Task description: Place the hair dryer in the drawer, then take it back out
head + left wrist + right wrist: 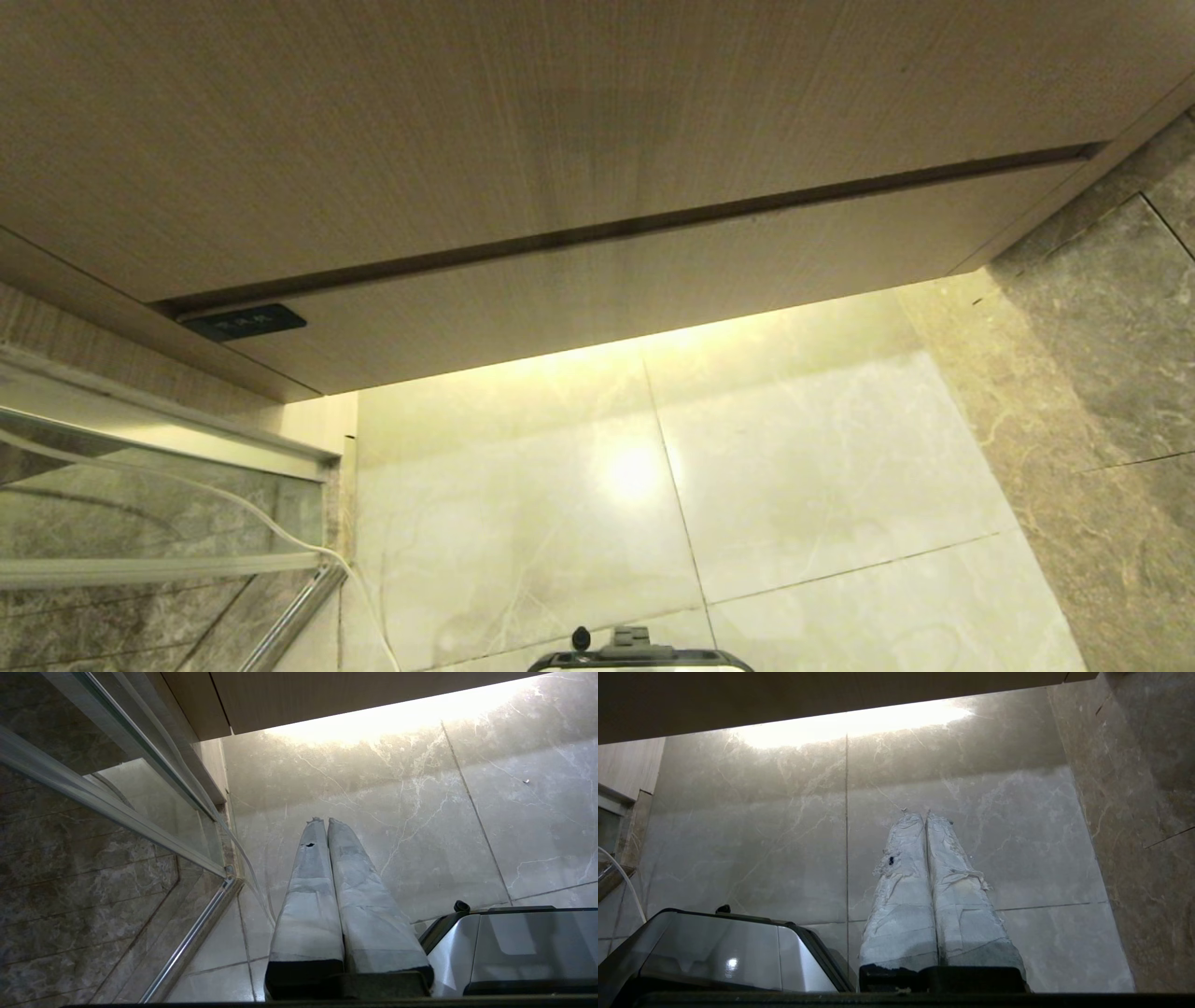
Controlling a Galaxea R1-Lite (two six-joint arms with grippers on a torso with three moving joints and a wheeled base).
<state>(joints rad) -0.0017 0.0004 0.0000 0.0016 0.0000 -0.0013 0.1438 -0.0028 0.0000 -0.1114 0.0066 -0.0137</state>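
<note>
Wood-grain drawer [653,280] shut under the taller panel [467,121] | hair dryer nowhere in my views | left gripper [322,820] and right gripper [923,813] parked over the tile floor [794,485], jaws pressed together, empty | I judge nothing begun: everything remains.

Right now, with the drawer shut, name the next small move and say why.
Probably bring the right end effector up toward the drawer. The drawer front sits flush and closed under the taller panel, no hair dryer shows in any view, and both end effectors, the left too, hang shut and empty over the floor tiles. Nothing can go in until the drawer opens.
</note>
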